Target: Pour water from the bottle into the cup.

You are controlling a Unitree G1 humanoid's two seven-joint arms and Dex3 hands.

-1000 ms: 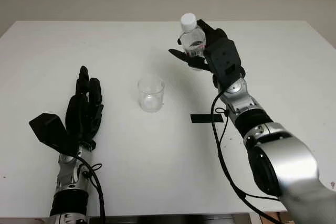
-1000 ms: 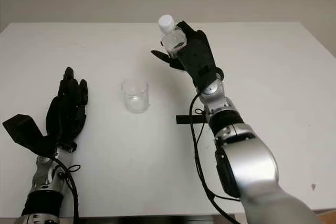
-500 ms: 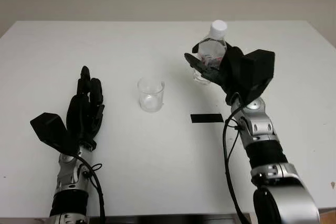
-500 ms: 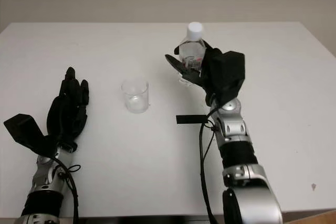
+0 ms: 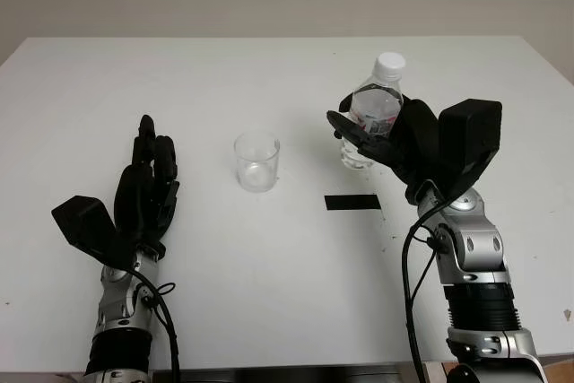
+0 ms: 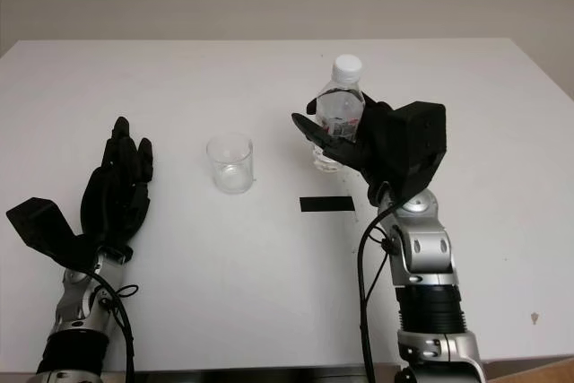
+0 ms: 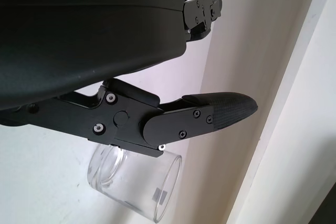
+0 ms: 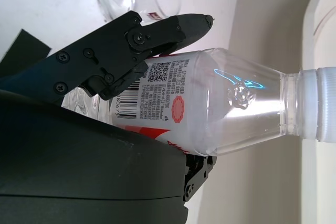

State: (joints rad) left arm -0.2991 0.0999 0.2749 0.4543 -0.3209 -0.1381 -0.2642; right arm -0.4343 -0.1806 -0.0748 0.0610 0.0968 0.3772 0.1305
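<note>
A clear plastic water bottle (image 5: 375,109) with a white cap and a red-and-white label stands upright in my right hand (image 5: 395,136), right of the table's middle, its base well above the tabletop. The fingers (image 8: 134,40) wrap the bottle (image 8: 210,106) around its labelled body. A clear cup (image 5: 257,161) stands upright on the table to the left of the bottle, about a hand's width away. It also shows in the left wrist view, cup (image 7: 134,182), beyond my left hand. My left hand (image 5: 148,190) is open at the table's left, apart from the cup.
A short strip of black tape (image 5: 352,202) lies on the white table (image 5: 269,284) just in front of the bottle, to the right of the cup. The table's far edge meets a pale wall.
My right hand has carried the bottle to the right and towards me, and turned it from a tilt to upright. The left hand has not moved.
</note>
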